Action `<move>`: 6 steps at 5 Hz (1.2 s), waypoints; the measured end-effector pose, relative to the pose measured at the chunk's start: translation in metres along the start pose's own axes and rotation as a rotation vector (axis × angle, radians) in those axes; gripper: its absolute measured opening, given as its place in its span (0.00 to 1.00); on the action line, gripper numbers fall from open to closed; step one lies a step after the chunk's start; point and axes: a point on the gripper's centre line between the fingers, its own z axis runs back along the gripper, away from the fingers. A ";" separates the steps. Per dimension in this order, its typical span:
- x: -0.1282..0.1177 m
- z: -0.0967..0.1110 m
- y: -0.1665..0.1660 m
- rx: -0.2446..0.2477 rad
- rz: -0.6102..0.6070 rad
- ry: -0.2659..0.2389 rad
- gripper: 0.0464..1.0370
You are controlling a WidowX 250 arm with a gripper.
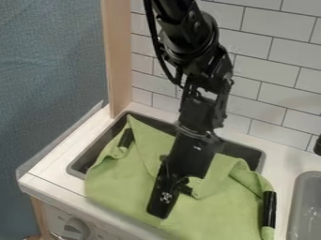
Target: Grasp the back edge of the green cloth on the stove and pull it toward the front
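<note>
Slants down from the top edge as a black arm, ending in a black gripper (172, 199) just below the middle of the frame, over a green cloth (119, 192). Cannot tell from this angle how far apart the jaws stand, or whether cloth is pinched between them; lies right against a raised fold, at least as seen here. Spreads as cloth over the dark basin (241, 151) and down past the lower edge of the frame, with a black tube-like piece (126, 138) at upper left and a black rod-like piece (270, 208) at lower right. Is bounded behind by the tiled wall (270, 70), at upper left by a wooden post (117, 61). Has white counter (59, 157) at left and right, then a grey basin (300, 192) at the right edge, and a knob (76, 228) at lower left.
</note>
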 end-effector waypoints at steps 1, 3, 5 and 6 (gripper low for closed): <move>0.000 0.004 0.004 -0.027 -0.006 0.026 0.98; -0.001 0.008 0.007 -0.020 -0.009 0.036 0.96; 0.007 0.047 0.015 0.139 -0.052 0.018 0.96; 0.007 0.046 0.014 0.137 -0.052 0.018 0.96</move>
